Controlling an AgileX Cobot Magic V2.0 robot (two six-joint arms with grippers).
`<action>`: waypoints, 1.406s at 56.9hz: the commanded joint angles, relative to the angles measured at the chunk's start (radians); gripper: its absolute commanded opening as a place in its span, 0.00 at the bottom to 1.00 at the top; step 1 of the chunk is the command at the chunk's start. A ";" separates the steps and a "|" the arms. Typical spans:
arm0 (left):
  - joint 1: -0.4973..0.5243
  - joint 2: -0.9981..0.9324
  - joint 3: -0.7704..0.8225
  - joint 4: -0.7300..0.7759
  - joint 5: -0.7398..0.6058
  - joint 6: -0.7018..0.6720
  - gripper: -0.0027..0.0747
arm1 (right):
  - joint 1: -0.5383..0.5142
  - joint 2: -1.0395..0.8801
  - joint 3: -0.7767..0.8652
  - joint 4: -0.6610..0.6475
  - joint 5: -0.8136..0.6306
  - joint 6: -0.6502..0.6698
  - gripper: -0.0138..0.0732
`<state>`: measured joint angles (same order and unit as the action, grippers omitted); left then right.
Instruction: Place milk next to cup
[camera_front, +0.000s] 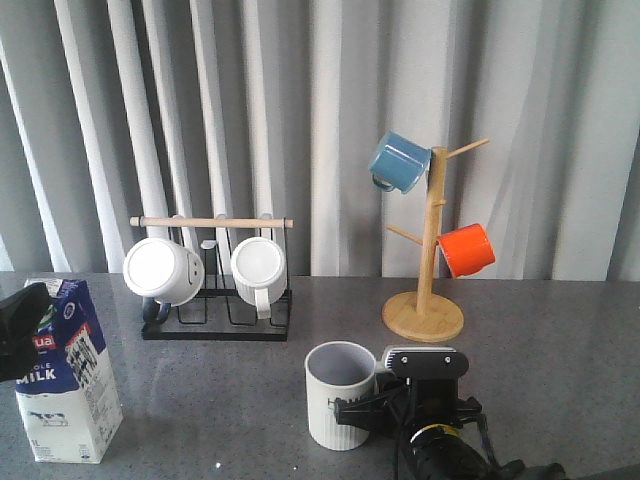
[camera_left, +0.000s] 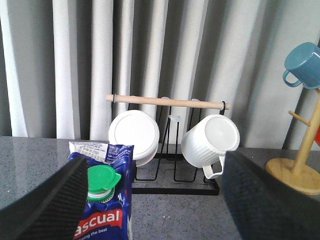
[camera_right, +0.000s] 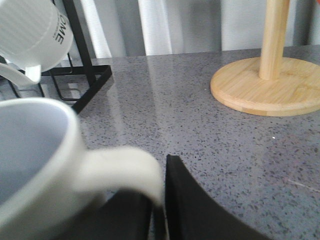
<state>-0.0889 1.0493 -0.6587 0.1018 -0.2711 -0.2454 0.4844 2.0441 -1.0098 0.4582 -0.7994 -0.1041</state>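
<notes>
**Milk at the near-left corner, cup held at centre**

Nearest the robot, the right claw (camera_front: 385, 408) is closed on the squarish handle of the cup (camera_front: 340, 395), which stands upright on the grey tabletop (camera_front: 220, 400) near the front middle. At the near left, well apart from it, the milk (camera_front: 68, 375) stands upright with the left claw (camera_left: 150, 200) spread wide short of it.

A full carton would likely be heavy, with walls that dent under a hard squeeze; gripping the flat sides below the gabled top seems safest.

Farther back stand a black mug rack (camera_front: 215, 320) with two white mugs, and a wooden mug tree (camera_front: 428, 300) carrying blue and orange mugs.
</notes>
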 joint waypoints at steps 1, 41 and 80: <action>-0.004 -0.013 -0.035 -0.004 -0.071 -0.004 0.73 | 0.014 -0.041 -0.028 0.035 -0.103 -0.070 0.30; -0.004 -0.013 -0.035 -0.004 -0.071 -0.004 0.73 | 0.004 -0.319 0.244 -0.119 -0.071 -0.110 0.52; -0.004 -0.013 -0.035 -0.004 -0.071 -0.004 0.73 | -0.319 -1.004 0.319 -0.582 0.336 0.195 0.15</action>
<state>-0.0889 1.0493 -0.6587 0.1018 -0.2711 -0.2454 0.1841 1.1021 -0.6578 -0.1060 -0.4402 0.0617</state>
